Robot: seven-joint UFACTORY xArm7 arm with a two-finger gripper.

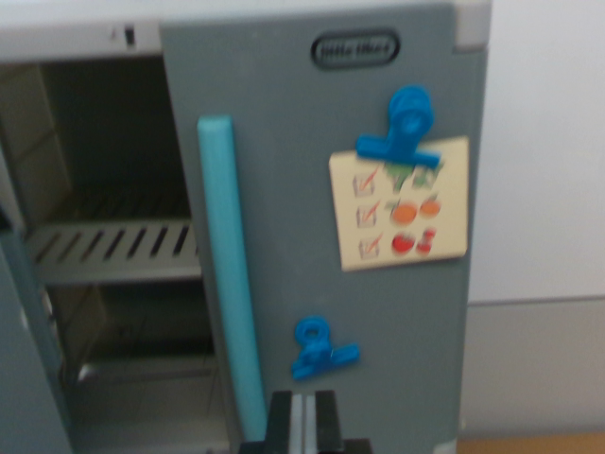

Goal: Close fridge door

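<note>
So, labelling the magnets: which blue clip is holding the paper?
The upper blue clip, clamping the checklist. The lower blue clip holds nothing.

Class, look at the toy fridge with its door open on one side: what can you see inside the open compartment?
Inside the open compartment a slatted shelf sits at mid height, with nothing visible on it. The space below looks bare too, though dim and blurred. The closed door on the wrist view's right hides whatever lies behind it.

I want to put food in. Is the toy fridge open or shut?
Open. The left compartment's slatted shelf shows inside the fridge; the right door with the teal handle looks shut.
</note>
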